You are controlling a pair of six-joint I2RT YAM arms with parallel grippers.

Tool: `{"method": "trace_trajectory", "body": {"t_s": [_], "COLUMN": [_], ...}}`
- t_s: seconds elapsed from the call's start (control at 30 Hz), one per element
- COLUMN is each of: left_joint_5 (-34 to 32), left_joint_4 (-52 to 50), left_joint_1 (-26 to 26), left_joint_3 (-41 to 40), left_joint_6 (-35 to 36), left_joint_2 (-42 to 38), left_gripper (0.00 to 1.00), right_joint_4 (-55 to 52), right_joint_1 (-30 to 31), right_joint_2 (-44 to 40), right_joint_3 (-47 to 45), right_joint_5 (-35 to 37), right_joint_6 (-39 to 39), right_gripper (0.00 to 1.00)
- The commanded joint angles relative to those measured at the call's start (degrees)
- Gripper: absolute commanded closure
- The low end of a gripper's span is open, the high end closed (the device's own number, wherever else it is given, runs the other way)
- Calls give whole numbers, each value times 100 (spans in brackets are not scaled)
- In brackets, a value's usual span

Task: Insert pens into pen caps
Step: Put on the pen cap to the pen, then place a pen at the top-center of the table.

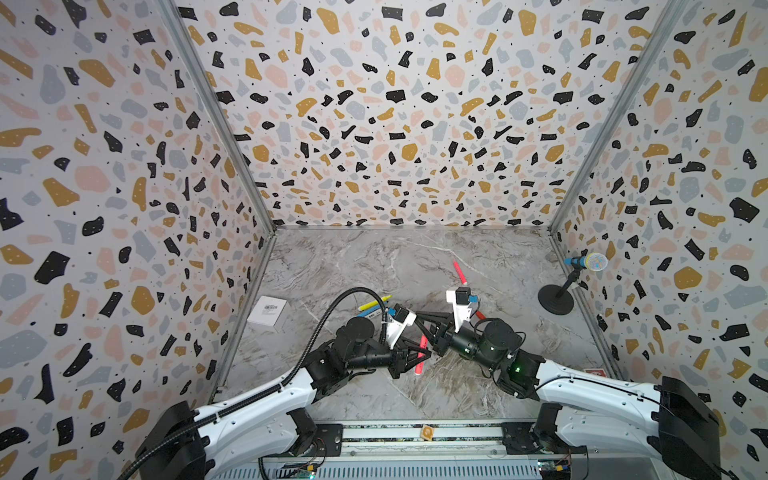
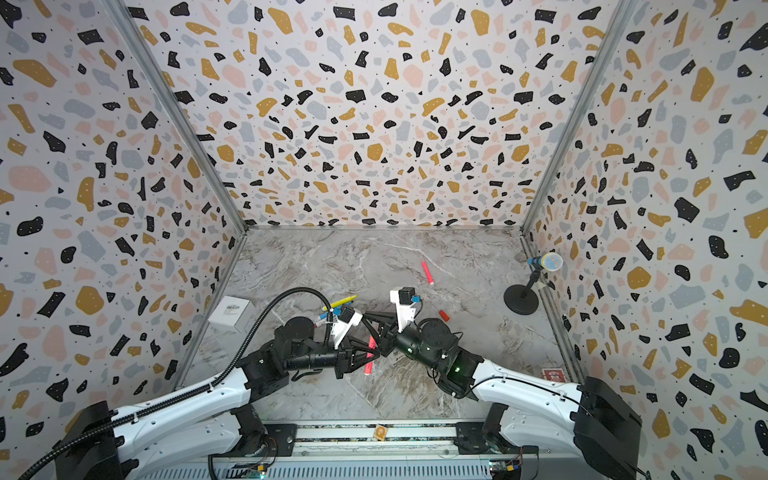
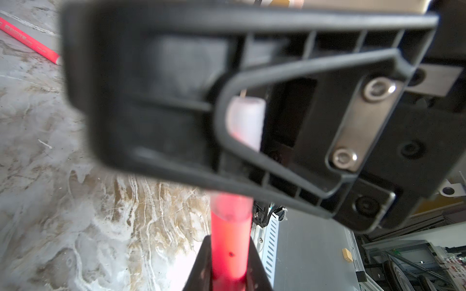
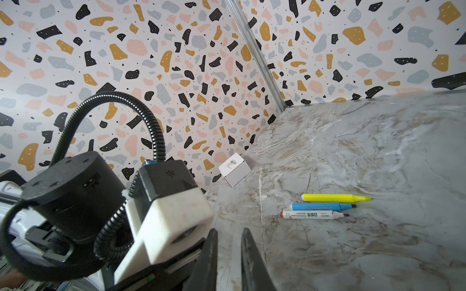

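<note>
— Marbled surface [image 1: 374,257], speckled walls [image 1: 374,124]. What do both top views give?
— Left gripper [image 1: 424,353] clamped on a pink pen [image 1: 420,365] above mid-surface; right gripper [image 1: 428,334] partly open, just beside it. Second pink pen [image 1: 459,272] and one red-orange cap [image 2: 444,316] lie apart.
— Left wrist view?
— Pale stub [image 3: 245,121] past the pen; gripped or not, I cannot tell.
— Right wrist view?
— Yellow pen [image 4: 332,198], blue pen [image 4: 320,206], white pen [image 4: 310,215] in a row: five pens altogether. Capping looks underway; next needs the cap picked up from the table.
</note>
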Motion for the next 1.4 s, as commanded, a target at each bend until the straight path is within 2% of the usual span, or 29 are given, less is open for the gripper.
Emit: {"method": "trace_trajectory", "body": {"t_s": [0.0,0.07,0.2,0.27,0.47,0.53,0.73,1.03,1.37], "left_joint_5": [-1764,-1413,-1308,-1311,-1164,-1097,-1125,-1168,-1218], "left_joint_4": [3166,3038,3284,3234,2765,2618,2378,2255,2145], "left_joint_1": [714,698,603,561,448,406,221,60,-31], "left_joint_3": [457,411,-137,-282,-277,-252,-263,-205,-95], "left_joint_6": [-548,-428,-495,-463,-82,28,228,493,590], "left_joint_2": [-152,91,264,198,162,219,133,-47,-142], "left_gripper": [100,100,100,100,100,100,100,100,100], "right_joint_4": [-2348,-2447,-2627,-2801,-2686,-2707,-3420,-4101,-4416], "right_joint_1": [632,415,-89,-232,-631,-752,-962,-1326,-1406], "right_joint_2": [27,-86,-191,-162,-159,-205,-418,-761,-484], "right_joint_3": [-387,-92,571,892,1540,1817,2547,2655,2842], "right_joint_5": [-1742,-1993,-2570,-2753,-3230,-3304,-3064,-2271,-2650], "right_joint_6": [-119,-256,-534,-702,-836,-912,-1420,-1747,-2063], "right_gripper": [100,100,99,90,55,48,46,46,51]}}
